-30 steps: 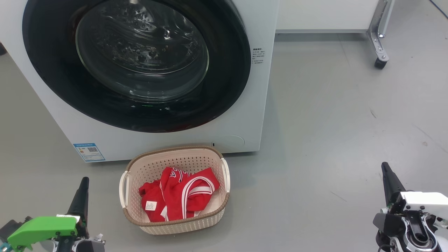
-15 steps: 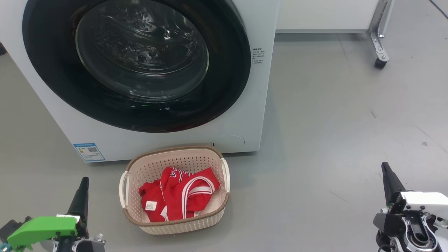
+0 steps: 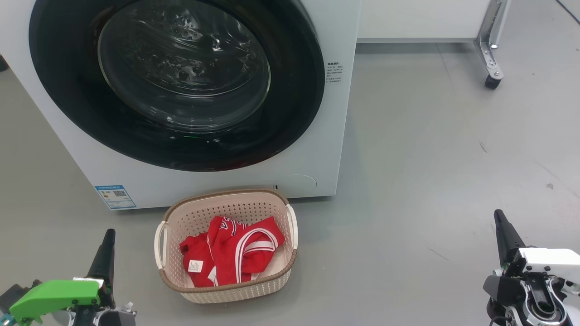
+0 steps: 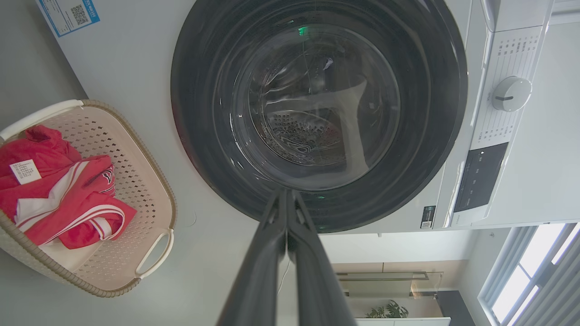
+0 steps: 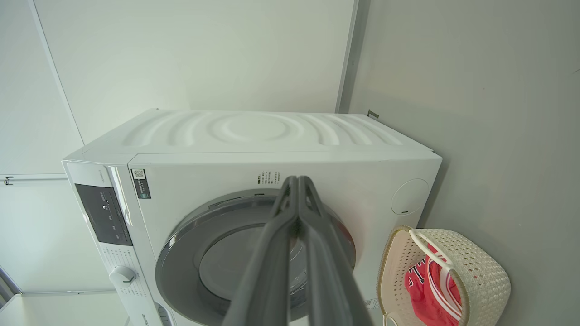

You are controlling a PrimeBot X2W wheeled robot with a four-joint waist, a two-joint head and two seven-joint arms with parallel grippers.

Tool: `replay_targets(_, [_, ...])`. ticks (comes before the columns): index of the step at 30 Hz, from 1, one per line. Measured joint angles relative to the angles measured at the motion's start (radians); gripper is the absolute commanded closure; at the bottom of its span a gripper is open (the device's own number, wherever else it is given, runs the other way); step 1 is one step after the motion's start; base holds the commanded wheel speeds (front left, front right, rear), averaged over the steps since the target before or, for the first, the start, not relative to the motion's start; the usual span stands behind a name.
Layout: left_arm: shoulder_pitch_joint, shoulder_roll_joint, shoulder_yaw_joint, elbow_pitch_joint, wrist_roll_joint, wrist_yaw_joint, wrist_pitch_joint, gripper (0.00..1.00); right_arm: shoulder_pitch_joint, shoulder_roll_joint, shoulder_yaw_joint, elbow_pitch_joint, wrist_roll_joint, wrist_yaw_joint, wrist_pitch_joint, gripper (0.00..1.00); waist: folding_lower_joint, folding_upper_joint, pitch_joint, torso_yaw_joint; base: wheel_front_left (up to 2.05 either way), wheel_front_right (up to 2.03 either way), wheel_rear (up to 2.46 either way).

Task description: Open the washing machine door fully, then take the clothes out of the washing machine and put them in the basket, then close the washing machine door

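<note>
The white washing machine [image 3: 312, 136] fills the upper left of the head view, and its round black-rimmed door [image 3: 176, 81] lies flat against the front, closed. On the floor just before it stands the cream basket [image 3: 290, 253] with the red and white clothes [image 3: 231, 253] bunched inside. My left gripper [image 3: 108, 235] rests low at the left, left of the basket, shut and holding nothing. Far to the right, my right gripper [image 3: 497, 215] is shut and holding nothing too. In the left wrist view the shut fingers [image 4: 286, 194] point at the door [image 4: 317, 113]; the basket [image 4: 149, 181] sits at left.
A white cabinet on a metal leg with a castor [image 3: 492, 81] stands at the back right. Grey floor [image 3: 430, 158] spreads open to the right of the machine. The machine's dial [image 4: 511, 93] and control panel show in the left wrist view.
</note>
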Motion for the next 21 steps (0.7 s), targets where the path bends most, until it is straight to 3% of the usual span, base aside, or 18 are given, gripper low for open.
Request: replay_targets(21, [0.000,0.000,0.000,0.000,0.000,0.000,0.000,1.00,0.000,0.001,-0.002,-0.001,0.000,0.000,0.000,1.00,0.0000,0.0000,0.000,0.000,0.00,0.00,0.00])
